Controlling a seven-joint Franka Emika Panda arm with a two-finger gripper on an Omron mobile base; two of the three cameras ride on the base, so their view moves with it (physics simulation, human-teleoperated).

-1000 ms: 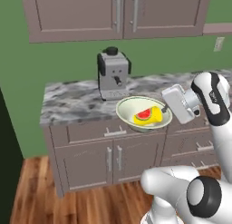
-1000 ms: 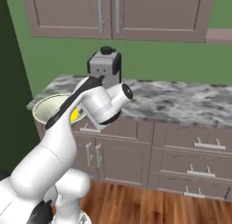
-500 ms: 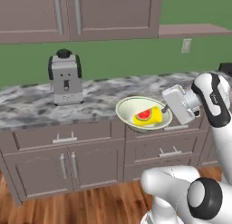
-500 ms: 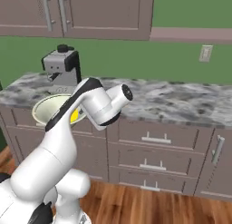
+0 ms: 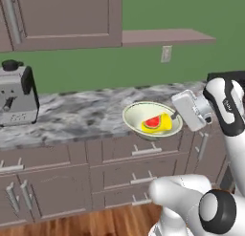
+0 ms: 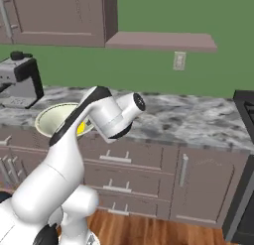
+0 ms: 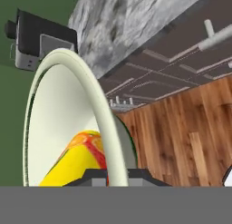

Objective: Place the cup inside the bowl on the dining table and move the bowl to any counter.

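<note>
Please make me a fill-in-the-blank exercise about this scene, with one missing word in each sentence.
1. The yellow cup lies inside the ____.
2. The claw holds the bowl by its ____.
3. The wall behind the counter is ____.
4. The coffee machine stands on the ____.

Missing words: bowl; rim; green; counter

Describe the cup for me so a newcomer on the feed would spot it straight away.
Start at the marbled counter under the green wall, with the coffee machine at its left end. In front of its edge the tool holds a wide cream bowl by the rim. The cup lies inside it: small, bright yellow with a red patch, the only vivid thing there.
</note>
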